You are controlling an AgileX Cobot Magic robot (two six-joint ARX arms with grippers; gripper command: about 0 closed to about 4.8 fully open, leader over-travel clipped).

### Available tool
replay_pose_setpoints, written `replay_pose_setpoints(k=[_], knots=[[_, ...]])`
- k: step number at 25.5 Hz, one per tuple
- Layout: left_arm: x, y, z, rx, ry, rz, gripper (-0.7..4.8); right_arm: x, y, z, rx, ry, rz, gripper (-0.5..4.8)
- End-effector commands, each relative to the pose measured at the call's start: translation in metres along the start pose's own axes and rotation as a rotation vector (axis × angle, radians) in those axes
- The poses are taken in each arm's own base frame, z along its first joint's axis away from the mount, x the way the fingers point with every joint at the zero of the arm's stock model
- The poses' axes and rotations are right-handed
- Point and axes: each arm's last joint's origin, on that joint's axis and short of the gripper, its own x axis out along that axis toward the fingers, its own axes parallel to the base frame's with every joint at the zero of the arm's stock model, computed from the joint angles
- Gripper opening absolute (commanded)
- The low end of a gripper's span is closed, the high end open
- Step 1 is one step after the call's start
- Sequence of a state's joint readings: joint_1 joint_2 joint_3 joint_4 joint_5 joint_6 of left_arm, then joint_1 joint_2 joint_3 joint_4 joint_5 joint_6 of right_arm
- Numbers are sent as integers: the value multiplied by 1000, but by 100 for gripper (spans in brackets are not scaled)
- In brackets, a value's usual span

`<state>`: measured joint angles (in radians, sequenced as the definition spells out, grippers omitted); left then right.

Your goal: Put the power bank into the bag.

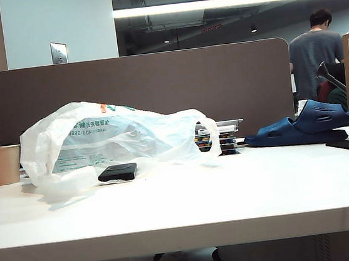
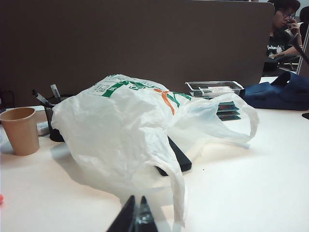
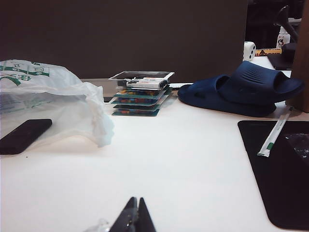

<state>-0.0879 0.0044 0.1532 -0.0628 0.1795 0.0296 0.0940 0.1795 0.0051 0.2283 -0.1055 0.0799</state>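
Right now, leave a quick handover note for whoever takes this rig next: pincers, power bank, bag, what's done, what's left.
Left pincer: shut, empty, low over the table's near edge, facing the bag.
Right pincer: shut, empty, low over the table, off to the bag's right.
Power bank: flat on the table at the bag's front edge, partly under the plastic, not clearly inside.
Done: nothing certain.
Left: grasp the power bank, open the bag, put it in.

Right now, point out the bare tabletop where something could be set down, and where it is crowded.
Free: the wide front strip of the table, nearer than the power bank, and the stretch between the bag and the black mat. Crowded: the back edge, with paper cup, bag, stacked trays and blue sandals. Both grippers, left and right, hang low at the front, fingers shut.
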Motion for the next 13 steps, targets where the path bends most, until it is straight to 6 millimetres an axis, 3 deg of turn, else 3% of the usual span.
replay_pose_setpoints(k=[1, 13], knots=[[1, 0, -4, 13, -3, 2, -6, -2, 0, -2, -12, 1, -2, -7], [3, 0, -7, 38, -36, -4, -6, -11, 1, 0, -58, -29, -1, -7]])
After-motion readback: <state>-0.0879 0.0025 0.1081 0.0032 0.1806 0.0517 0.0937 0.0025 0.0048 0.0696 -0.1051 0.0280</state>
